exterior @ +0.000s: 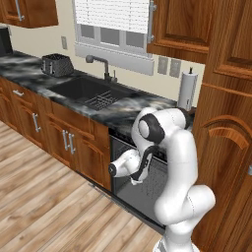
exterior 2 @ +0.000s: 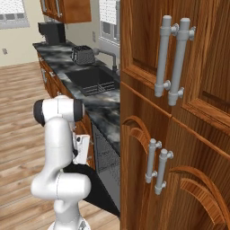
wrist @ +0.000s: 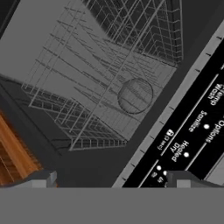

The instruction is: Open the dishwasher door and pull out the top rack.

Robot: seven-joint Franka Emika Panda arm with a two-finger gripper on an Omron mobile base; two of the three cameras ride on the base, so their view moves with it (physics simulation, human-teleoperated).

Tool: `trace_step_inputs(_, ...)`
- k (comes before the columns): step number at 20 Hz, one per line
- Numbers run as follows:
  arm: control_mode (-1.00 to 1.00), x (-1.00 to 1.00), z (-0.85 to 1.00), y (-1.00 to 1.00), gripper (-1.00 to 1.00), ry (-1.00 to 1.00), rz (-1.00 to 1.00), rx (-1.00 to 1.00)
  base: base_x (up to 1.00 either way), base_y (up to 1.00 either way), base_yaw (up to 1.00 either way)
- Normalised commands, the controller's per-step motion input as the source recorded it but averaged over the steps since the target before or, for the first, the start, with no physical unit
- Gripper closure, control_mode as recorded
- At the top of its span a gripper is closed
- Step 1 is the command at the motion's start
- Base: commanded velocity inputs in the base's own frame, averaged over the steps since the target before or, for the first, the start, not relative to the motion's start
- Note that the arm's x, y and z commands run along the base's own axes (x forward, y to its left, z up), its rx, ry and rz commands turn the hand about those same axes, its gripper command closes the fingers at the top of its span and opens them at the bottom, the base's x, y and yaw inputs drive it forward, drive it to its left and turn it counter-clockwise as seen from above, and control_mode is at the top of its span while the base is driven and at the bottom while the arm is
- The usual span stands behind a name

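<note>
**Dishwasher door down, top rack not pulled yet**

Left of scene: toaster [exterior: 57, 64] on the far counter, then sink [exterior: 91, 92] with faucet [exterior: 101, 65]. Right of the sink, under the counter, sits the dishwasher; paper towel roll [exterior: 187, 90] on the counter above it, tall wooden cabinet [exterior 2: 179, 134] at far right.

Progress: the dishwasher door [exterior 2: 92, 186] looks already dropped open, black panel lying low and near the base in the right base view, cavity open behind it. So step one reads as done. Left: pulling the top rack [wrist: 109, 78], which appears to sit fully inside the tub.

Orientation: door's long axis runs left-right along the cabinet front, its control strip [wrist: 192, 131] showing at right in the hand view. Rack wires run into the tub, front edge towards the arm.

Gripper [wrist: 109, 179]: fingertips wide apart, holding nothing, aimed into the cavity, not touching the rack.
</note>
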Motion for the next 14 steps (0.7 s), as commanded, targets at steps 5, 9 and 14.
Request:
trace_step_inputs(5,-1.00,0.15,-0.09,0.00,-1.00,-0.07,0.00,0.09,0.00,0.00,0.00)
trace_step_inputs(9,-1.00,0.15,-0.16,0.00,-1.00,-0.06,0.00,0.06,0.00,0.00,0.00)
trace_step_inputs(14,-1.00,0.17,-0.19,0.00,-1.00,-0.06,0.00,0.04,0.00,0.00,0.00)
